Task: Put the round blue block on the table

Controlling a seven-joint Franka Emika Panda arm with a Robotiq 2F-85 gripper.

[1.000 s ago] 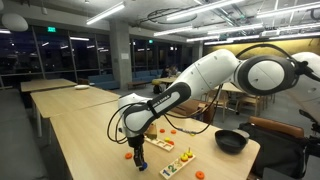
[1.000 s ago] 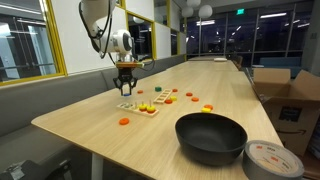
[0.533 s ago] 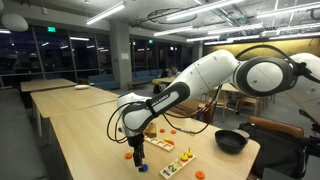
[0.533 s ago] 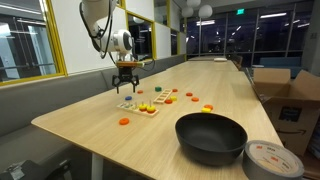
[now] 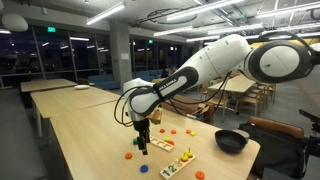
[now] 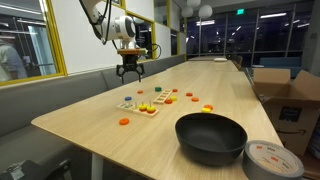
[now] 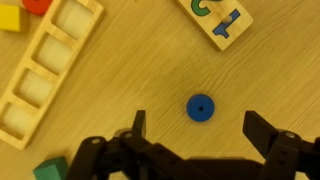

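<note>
Light-wood worktop (image 7: 130, 70) carries the round blue block (image 7: 201, 107), flat and free near one long edge; fingers (image 7: 262, 135) hover spread wide above it. Placing looks done; only withdrawal remains.

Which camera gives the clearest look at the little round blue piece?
The wrist view: the round blue block lies large and unobstructed on the table, its centre hole visible. In both exterior views it is only a small blue disk.
</note>
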